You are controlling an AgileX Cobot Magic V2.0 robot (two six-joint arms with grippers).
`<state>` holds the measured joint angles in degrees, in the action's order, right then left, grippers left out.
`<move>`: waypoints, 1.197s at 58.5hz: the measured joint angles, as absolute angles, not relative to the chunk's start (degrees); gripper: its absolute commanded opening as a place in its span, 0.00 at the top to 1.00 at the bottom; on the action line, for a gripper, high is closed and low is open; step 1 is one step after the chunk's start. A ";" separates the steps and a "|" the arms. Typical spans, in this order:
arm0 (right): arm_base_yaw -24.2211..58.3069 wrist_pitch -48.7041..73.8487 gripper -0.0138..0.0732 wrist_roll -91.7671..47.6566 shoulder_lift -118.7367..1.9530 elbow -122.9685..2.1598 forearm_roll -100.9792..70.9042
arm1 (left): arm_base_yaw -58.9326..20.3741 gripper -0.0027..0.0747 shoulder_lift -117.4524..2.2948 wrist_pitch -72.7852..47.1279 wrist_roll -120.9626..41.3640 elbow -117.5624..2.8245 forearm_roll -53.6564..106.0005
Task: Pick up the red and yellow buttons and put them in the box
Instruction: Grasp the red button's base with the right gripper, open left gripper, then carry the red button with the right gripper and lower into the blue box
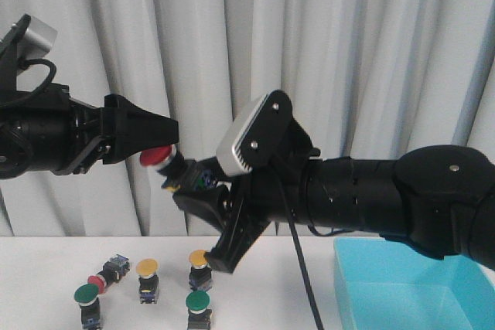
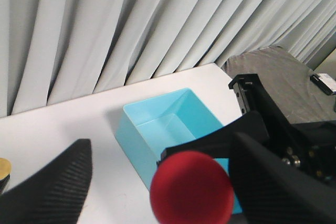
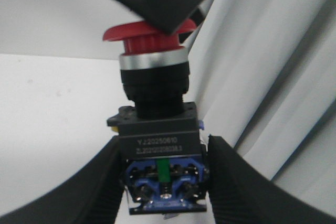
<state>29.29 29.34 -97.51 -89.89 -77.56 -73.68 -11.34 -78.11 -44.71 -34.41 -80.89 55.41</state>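
The red button (image 1: 157,157) hangs in mid-air between your two arms, well above the tabletop (image 1: 46,268), so you are in the middle of a hand-over. Your right gripper (image 3: 164,182) pinches the button's black-and-blue base from both sides, cap pointing away. Your left gripper (image 1: 168,143) sits at the red cap, and the right wrist view shows one of its fingers against the cap's rim, but it is spread and opening, not clamped. The risk, as I judge it, is a no-hold: if the right slackens too, the button drops onto the tabletop. The box (image 1: 410,284) lies on the robot's right, well apart from the button, so the carry needs a firm grip. Two yellow buttons (image 1: 147,268) and another red one (image 1: 96,280) wait below among green ones (image 1: 198,300).
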 measured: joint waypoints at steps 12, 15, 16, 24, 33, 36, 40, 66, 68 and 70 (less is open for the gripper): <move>28.23 21.97 0.85 -92.47 -88.03 -81.70 -71.48 | -11.34 0.24 -77.38 -44.77 -34.41 -80.89 54.32; 26.59 21.18 0.85 -89.19 -86.53 -82.30 -70.14 | -11.34 0.25 -77.09 -44.77 -34.41 -80.89 53.49; 25.91 21.08 0.85 -88.22 -86.05 -82.40 -69.55 | -11.34 0.25 -77.08 -44.77 -34.41 -80.89 53.20; 15.77 21.63 0.85 -75.88 -81.70 -82.89 -65.26 | -11.34 0.27 -76.36 -45.20 -34.41 -80.89 50.77; 1.35 30.05 0.85 -60.48 -80.76 -82.93 -56.72 | -11.34 0.30 -76.22 -45.78 -34.41 -80.89 48.52; -2.72 35.06 0.85 -55.08 -81.43 -82.93 -52.71 | -11.34 0.31 -76.22 -45.94 -34.41 -80.89 47.79; -6.37 41.19 0.85 -49.06 -82.90 -82.93 -47.83 | -11.34 0.33 -76.22 -46.29 -34.41 -80.89 47.36; -9.21 53.67 0.85 -29.08 -103.41 -82.93 -32.48 | -11.34 0.37 -76.22 -46.46 -34.41 -80.89 46.95; -9.00 53.74 0.85 -28.83 -104.84 -82.93 -32.43 | -11.34 0.37 -76.22 -46.46 -34.41 -80.89 46.95; -8.94 53.74 0.85 -28.71 -106.13 -82.93 -32.35 | -11.34 0.37 -76.22 -46.46 -34.41 -80.89 46.95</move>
<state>-8.94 53.74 -28.71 -106.13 -82.93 -32.35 -11.34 -76.22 -46.46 -34.41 -80.89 46.95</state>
